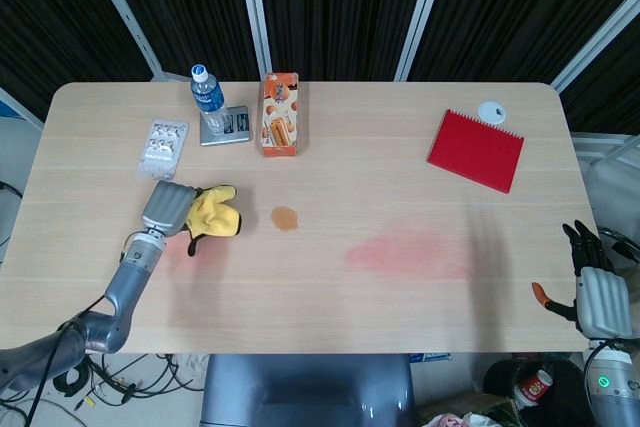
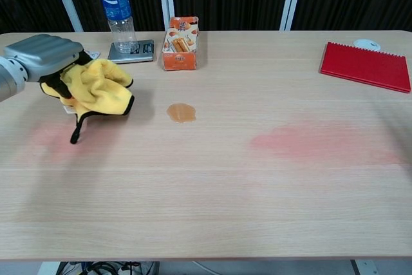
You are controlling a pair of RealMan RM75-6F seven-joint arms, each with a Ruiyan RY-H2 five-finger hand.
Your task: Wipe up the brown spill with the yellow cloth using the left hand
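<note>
My left hand (image 1: 168,206) (image 2: 45,53) grips the bunched yellow cloth (image 1: 215,214) (image 2: 98,88), which hangs lifted above the table with its black-edged loop dangling. The small brown spill (image 1: 285,217) (image 2: 181,112) lies on the table to the right of the cloth, a short gap away. My right hand (image 1: 598,287) hangs off the table's right front corner, fingers apart and holding nothing; the chest view does not show it.
A water bottle (image 2: 116,8) stands on a small scale (image 2: 132,51) at the back left, with a blister pack (image 1: 163,143) and an orange snack box (image 2: 180,43) nearby. A red notebook (image 2: 367,66) and a white disc (image 1: 490,109) lie back right. A pink stain (image 2: 309,141) marks the table's middle right.
</note>
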